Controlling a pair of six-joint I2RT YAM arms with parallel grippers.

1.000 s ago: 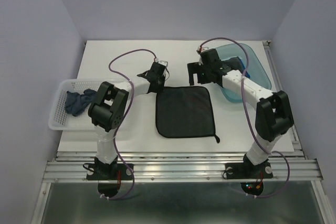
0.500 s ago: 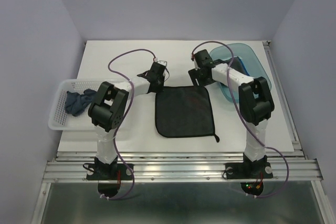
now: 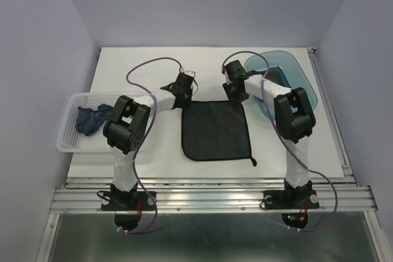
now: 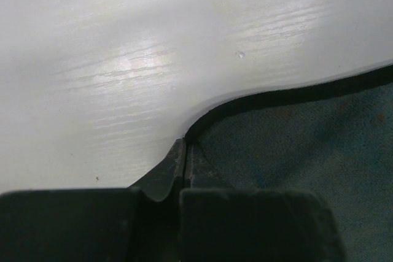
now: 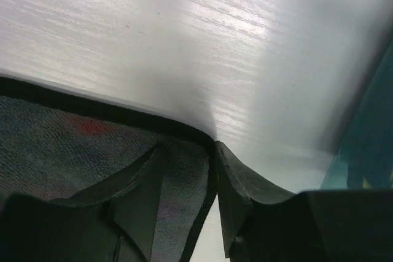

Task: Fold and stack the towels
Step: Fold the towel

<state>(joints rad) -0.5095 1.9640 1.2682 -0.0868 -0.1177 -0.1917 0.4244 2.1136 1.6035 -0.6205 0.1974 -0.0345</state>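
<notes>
White-linked, black-jointed left arm (image 3: 126, 128) and right arm (image 3: 293, 115), each trailing a looping purple cable (image 3: 150, 62), ending in matte black fingers (image 4: 163, 176).

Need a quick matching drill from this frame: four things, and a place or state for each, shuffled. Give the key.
Things:
1. dark towel
2. blue towel
3. teal tray
4. left gripper

Place or state:
A. crumpled in the white basket
B. shut on the dark towel's far left corner
C. spread flat on the middle of the table
D. at the far right of the table

Pairs: 1-C, 2-A, 3-D, 4-B
</notes>
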